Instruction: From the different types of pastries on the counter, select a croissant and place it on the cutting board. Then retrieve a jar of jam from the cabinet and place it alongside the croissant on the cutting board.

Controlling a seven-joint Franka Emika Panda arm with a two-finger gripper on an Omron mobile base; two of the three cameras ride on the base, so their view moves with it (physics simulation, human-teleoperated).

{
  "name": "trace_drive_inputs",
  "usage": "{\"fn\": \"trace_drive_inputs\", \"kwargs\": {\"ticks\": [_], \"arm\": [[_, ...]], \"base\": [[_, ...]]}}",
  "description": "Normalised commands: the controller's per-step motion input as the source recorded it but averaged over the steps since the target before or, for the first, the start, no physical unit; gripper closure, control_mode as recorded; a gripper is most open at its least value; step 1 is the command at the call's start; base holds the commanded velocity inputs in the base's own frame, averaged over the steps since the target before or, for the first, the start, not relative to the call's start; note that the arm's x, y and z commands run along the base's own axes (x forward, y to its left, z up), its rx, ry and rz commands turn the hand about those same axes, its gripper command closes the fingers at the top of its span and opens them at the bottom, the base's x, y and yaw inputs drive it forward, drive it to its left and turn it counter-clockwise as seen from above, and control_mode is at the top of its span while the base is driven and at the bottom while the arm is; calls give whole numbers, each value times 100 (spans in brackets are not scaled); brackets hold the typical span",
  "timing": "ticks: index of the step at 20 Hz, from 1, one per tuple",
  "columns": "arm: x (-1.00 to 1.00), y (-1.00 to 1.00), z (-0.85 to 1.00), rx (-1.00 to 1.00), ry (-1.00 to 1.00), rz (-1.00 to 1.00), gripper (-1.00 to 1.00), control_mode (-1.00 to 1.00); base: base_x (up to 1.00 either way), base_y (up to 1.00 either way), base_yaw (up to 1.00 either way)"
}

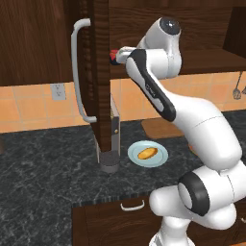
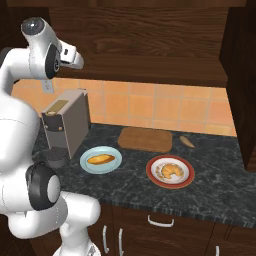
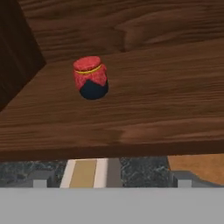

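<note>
The jar of jam (image 3: 90,77) sits alone on the wooden shelf (image 3: 148,105) inside the cabinet (image 1: 45,43), set back from the front edge and near the left inner wall. In the hand view it has a red cloth-like top tied with a yellow band over a dark blue-black lower part. A sliver of red (image 1: 113,56) shows at the shelf in the left base view, just past the robot's hand. The jaws (image 3: 111,179) are level with the shelf front, well short of the jar; their tips show at the bottom of the hand view, set wide apart with nothing between them.

The cabinet door (image 1: 98,72) stands open, edge-on in the left base view, with its long curved grey handle (image 1: 77,72) facing left.

Below, on the dark marbled surface (image 2: 215,180), the cutting board (image 2: 145,139) lies bare against the tiled back wall. The croissant (image 2: 170,171) rests on a red-rimmed plate (image 2: 170,171) just in front of the board and slightly to its right. The oval orange-yellow pastry (image 2: 101,159) lies on a light blue plate (image 2: 101,160) to the left of the red one. A small brown object (image 2: 187,141) lies on the surface right of the board; I cannot tell what it is. A grey coffee machine (image 2: 67,125) stands at the left, behind the blue plate.
</note>
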Motion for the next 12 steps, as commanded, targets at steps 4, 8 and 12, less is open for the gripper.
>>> {"fn": "trace_drive_inputs", "kwargs": {"ticks": [4, 8, 12], "arm": [[-3, 18, 11, 0, -14, 8, -100, -100], [19, 22, 0, 0, -20, 20, -100, -100], [15, 0, -1, 0, -7, 10, -100, -100]], "base": [[0, 0, 0], [0, 0, 0], [0, 0, 0]]}}
